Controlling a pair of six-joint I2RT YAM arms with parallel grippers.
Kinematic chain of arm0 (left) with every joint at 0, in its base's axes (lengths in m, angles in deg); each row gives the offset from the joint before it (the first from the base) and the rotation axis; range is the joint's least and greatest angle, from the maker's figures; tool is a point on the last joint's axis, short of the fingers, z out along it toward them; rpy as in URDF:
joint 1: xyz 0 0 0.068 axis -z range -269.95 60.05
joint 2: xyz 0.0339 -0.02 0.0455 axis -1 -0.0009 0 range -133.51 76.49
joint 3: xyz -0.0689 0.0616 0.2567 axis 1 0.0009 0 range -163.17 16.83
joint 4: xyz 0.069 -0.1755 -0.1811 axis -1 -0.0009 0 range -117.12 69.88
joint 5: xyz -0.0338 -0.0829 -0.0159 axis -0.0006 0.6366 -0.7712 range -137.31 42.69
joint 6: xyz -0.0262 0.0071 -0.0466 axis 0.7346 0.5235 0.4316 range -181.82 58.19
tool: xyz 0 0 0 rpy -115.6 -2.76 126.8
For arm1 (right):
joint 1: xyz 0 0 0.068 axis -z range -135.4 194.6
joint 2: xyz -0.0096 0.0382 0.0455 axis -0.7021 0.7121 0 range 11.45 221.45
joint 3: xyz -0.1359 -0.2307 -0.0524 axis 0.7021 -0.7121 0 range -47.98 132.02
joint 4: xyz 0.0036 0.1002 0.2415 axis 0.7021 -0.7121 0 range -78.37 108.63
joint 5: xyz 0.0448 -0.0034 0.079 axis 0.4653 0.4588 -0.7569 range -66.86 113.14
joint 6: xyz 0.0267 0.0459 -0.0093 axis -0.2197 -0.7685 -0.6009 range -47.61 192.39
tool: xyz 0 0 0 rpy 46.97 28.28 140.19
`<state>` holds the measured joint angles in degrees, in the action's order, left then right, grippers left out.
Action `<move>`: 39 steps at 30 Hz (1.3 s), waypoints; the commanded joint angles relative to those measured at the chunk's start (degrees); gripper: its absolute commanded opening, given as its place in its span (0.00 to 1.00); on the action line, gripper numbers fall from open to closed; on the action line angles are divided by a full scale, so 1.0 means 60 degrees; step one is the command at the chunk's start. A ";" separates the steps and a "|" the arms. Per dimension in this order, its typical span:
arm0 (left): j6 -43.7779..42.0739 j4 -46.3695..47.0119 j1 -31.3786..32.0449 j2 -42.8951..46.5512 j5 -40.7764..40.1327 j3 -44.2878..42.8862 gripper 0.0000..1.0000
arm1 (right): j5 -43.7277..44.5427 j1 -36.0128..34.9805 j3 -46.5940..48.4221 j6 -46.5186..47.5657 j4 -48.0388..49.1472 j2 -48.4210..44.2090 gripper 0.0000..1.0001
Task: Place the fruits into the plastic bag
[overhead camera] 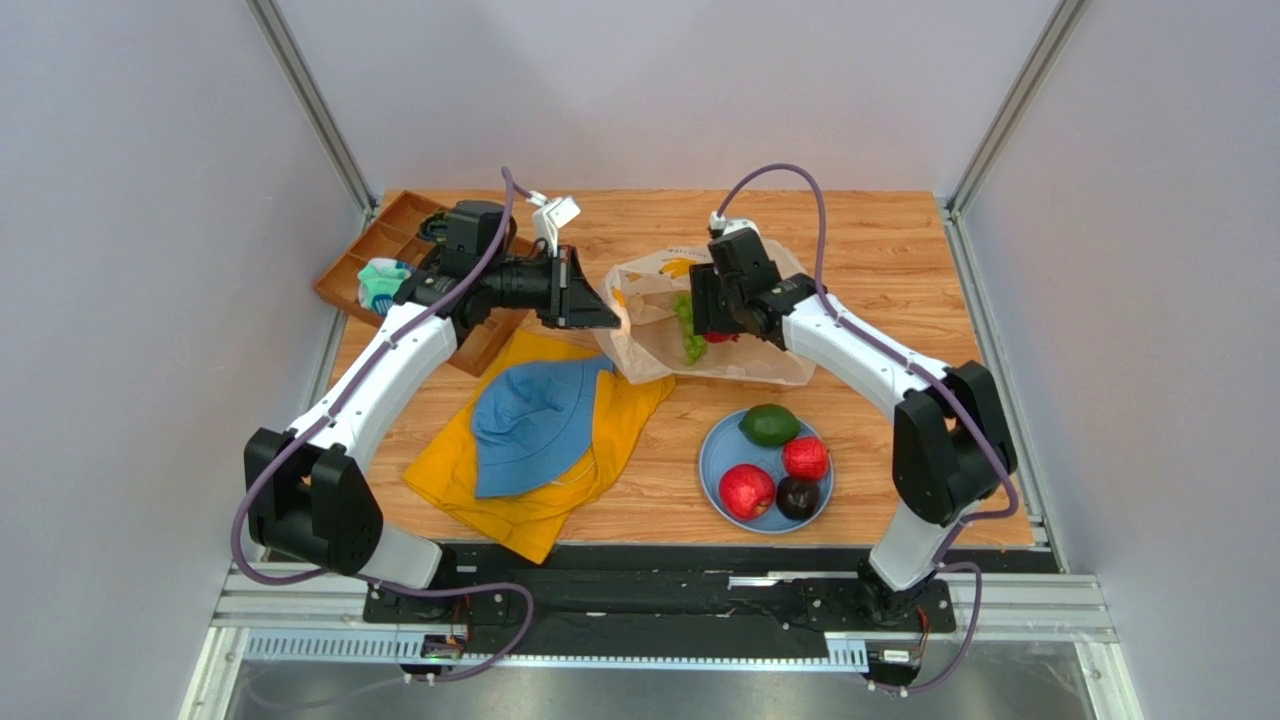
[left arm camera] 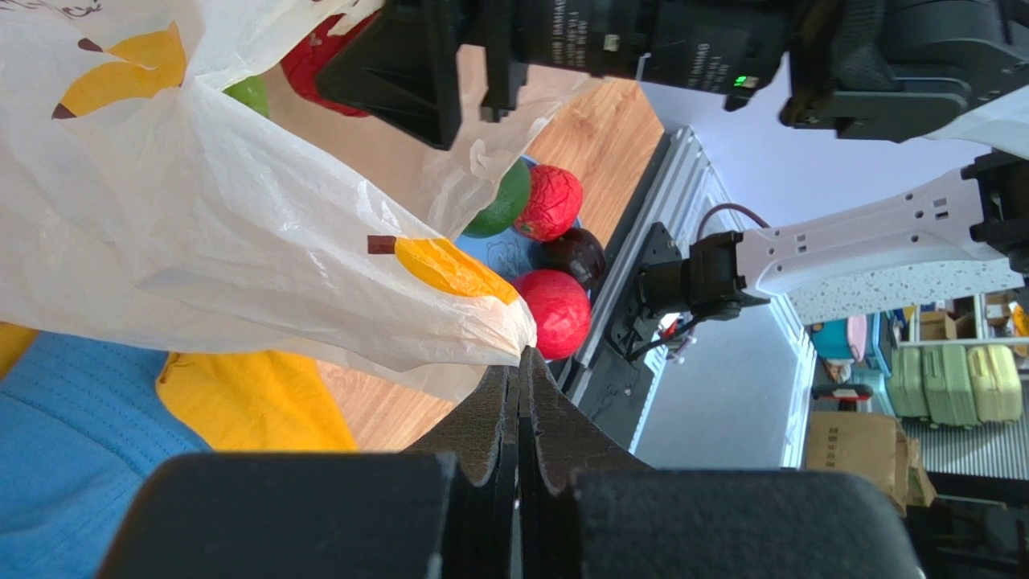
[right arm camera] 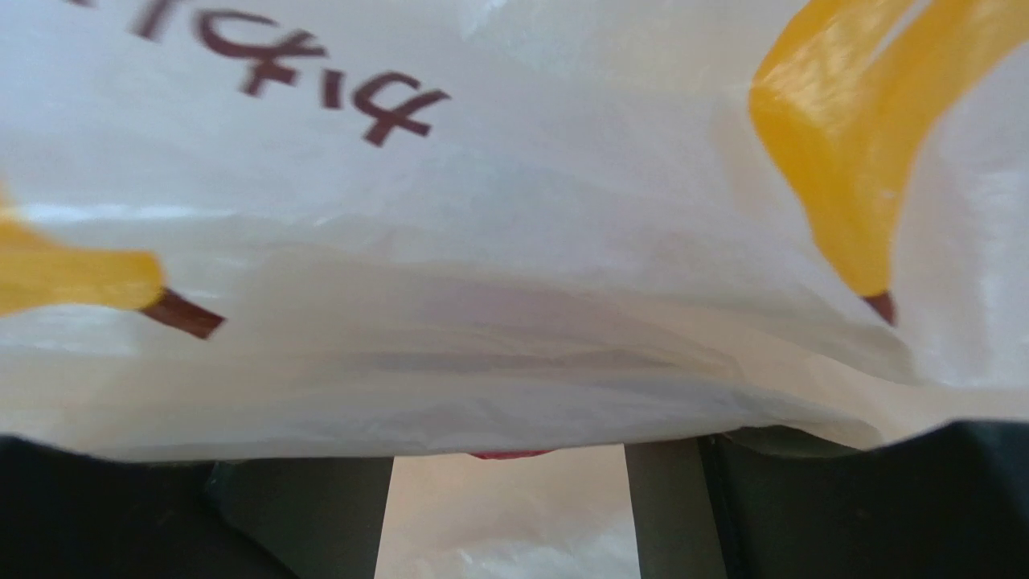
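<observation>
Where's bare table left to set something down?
Free: the table's far right corner beyond the bag, and a strip between cloth and plate. Crowded: the left side with tray, cloth and hat; centre, left gripper and right gripper at the bag.

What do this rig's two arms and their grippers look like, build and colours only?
The left arm and right arm both have white links joined by bulky black joint housings, each trailed by purple-grey cables. The left gripper has black wedge-shaped fingers with grainy inner faces. The right gripper is black, with white lettering on its body.
</observation>
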<state>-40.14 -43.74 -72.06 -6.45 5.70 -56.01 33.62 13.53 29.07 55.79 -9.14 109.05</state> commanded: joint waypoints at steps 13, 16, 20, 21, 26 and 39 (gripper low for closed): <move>-0.0184 0.0025 -0.0052 -0.0035 0.0085 -0.0385 0.00 | -0.0223 -0.0212 0.0736 -0.0280 0.0424 0.0842 0.72; -0.0199 0.0025 -0.0052 -0.0035 0.0085 -0.0385 0.00 | -0.0238 -0.0212 0.0736 -0.0236 0.0424 0.0857 0.73; -0.0199 0.0025 -0.0052 -0.0049 0.0100 -0.0370 0.00 | -0.0282 -0.0227 0.0780 -0.0178 0.0410 0.0857 0.81; -0.0184 0.0025 -0.0052 -0.0049 0.0100 -0.0370 0.00 | -0.0296 -0.0227 0.0795 -0.0134 0.0424 0.0828 0.81; -0.0184 0.0010 -0.0052 -0.0035 0.0100 -0.0370 0.00 | -0.0516 -0.0315 0.0751 0.0012 0.0468 0.0550 0.79; -0.0213 0.0010 -0.0052 -0.0064 0.0056 -0.0370 0.00 | -0.2594 -0.0813 0.0078 0.0481 0.1141 -0.1352 0.73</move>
<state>-40.19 -44.44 -72.06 -6.88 5.68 -56.01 24.11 9.03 30.69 57.71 -7.26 107.79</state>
